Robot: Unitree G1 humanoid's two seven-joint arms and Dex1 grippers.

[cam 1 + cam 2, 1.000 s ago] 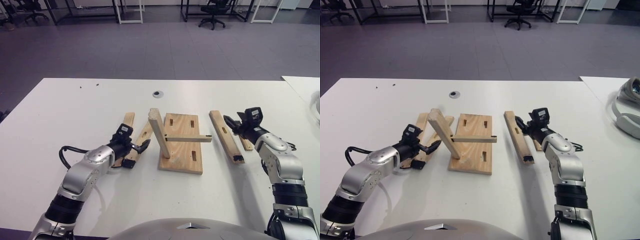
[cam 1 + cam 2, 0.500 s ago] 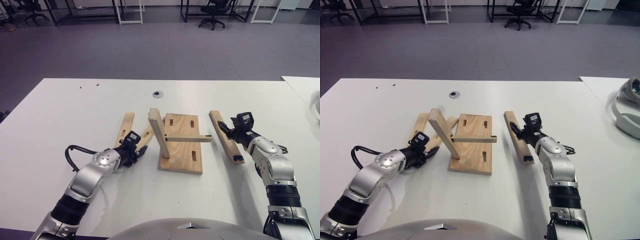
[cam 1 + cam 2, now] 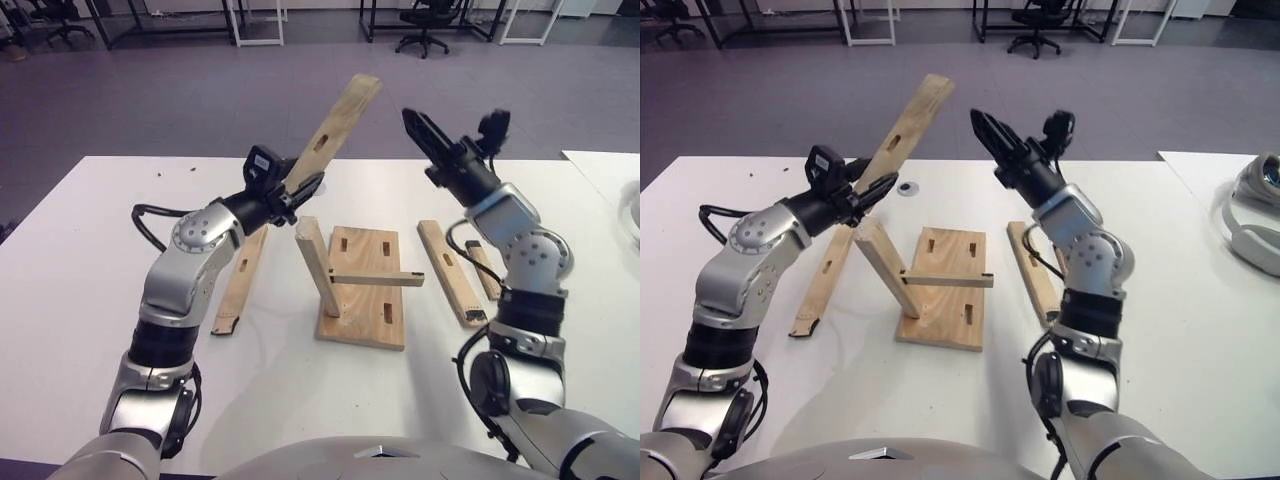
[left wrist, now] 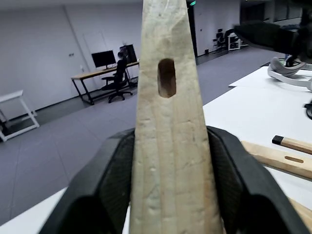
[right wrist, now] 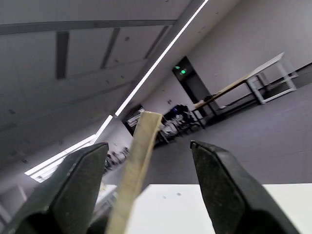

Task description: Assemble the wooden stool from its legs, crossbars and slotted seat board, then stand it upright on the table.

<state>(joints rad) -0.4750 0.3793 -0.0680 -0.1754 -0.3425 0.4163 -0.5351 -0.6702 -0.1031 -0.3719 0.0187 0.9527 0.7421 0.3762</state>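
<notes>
Near the left side of the desk [image 3: 110,230], a pale wooden leg [image 3: 238,285] was laid flat. Above it, a second slotted leg [image 3: 338,118] was clamped at its lower end by the left gripper [image 3: 298,188] and held slanting upward in the air. At the desk's centre the seat board [image 3: 372,250], cut with slots, was laid flat. A tilted leg [image 3: 316,262] was stood on it, with a thin crossbar [image 3: 385,279] projecting rightward. The right gripper [image 3: 422,130] was raised, its fingers spread and nothing held. Toward the right edge, another leg [image 3: 450,270] and a short dark-tipped crossbar [image 3: 486,272] were laid side by side.
</notes>
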